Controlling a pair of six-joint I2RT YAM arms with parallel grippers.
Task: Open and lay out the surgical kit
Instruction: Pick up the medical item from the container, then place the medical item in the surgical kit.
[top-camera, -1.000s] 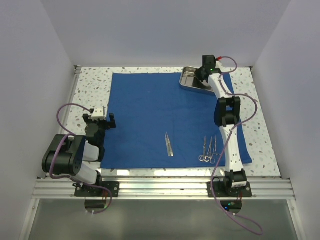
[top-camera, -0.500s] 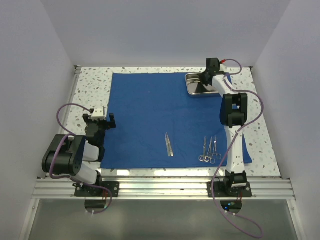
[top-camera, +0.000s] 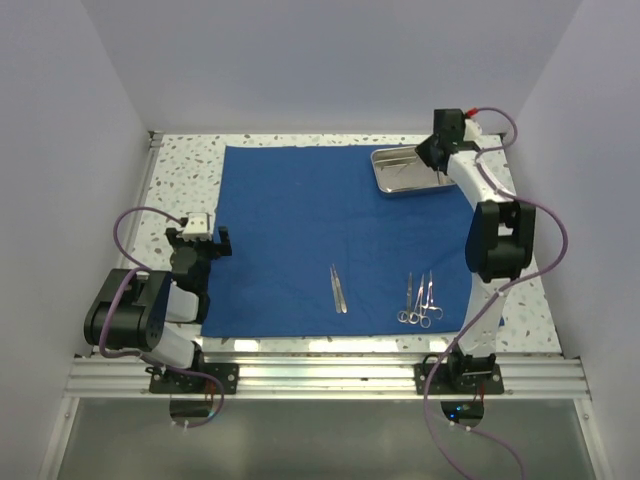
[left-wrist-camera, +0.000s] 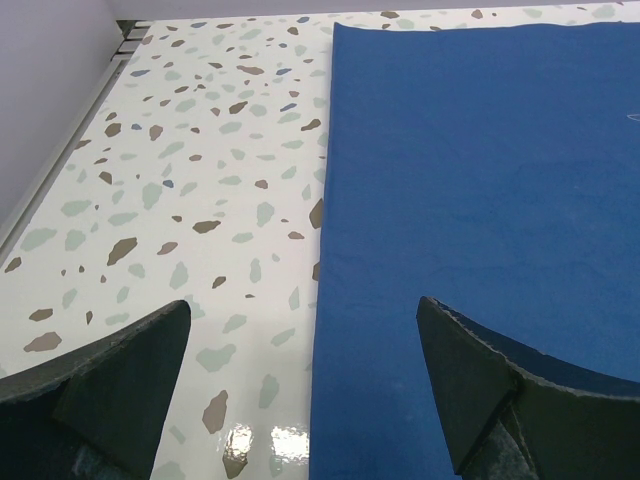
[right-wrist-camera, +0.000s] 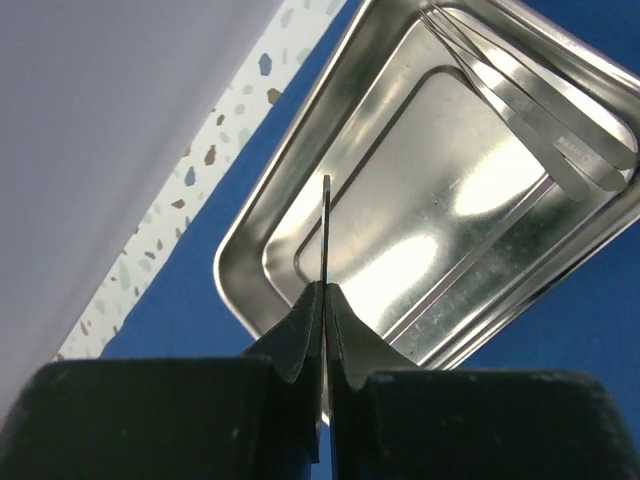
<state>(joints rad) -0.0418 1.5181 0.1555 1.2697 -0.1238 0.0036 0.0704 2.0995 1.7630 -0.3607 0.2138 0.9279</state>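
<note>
The royal-blue cloth lies spread flat on the table. The steel tray sits at its far right corner. My right gripper is over the tray's right end. In the right wrist view it is shut on a thin steel instrument, seen edge-on above the tray. Another pair of tweezers lies inside the tray. Tweezers and ring-handled forceps lie on the cloth's near part. My left gripper is open and empty over the cloth's left edge.
The speckled table shows around the cloth. White walls close in the left, back and right sides. An aluminium rail runs along the near edge, with the arm bases on it.
The right arm has swung to the right. The tray has shifted right with it and turned from tilted to square with the cloth. The left arm has not moved.
</note>
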